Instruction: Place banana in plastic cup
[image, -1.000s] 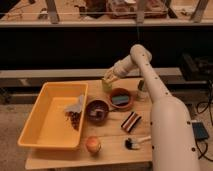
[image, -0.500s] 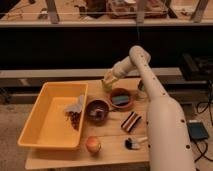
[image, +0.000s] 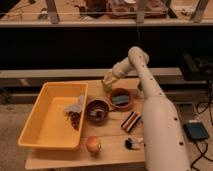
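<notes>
A: What has been altered over the last second?

B: Very little. The arm is kept stretched to the far side of the worktop (image: 107, 150), and the tool (image: 109, 79) is held at the same spot as a second ago, directly over the plastic cup (image: 106, 86). Only a slight settling of the wrist and a small shift of the upper arm and elbow to the left can be made out.

A: Can the banana be located?

B: Not with certainty. A pale yellowish patch is seen where the tool meets the plastic cup, but the banana cannot be separated from the cup's own colour. It is not seen lying anywhere else on the worktop, nor in the yellow bin (image: 45, 112).

A: And the state of the tool?

B: It is still closed, but it cannot be told whether anything is gripped.

A: What is meant for the task?

B: It is judged that the placing is at or near its end, since the tool is poised at the plastic cup. Release remains to be confirmed.
</notes>
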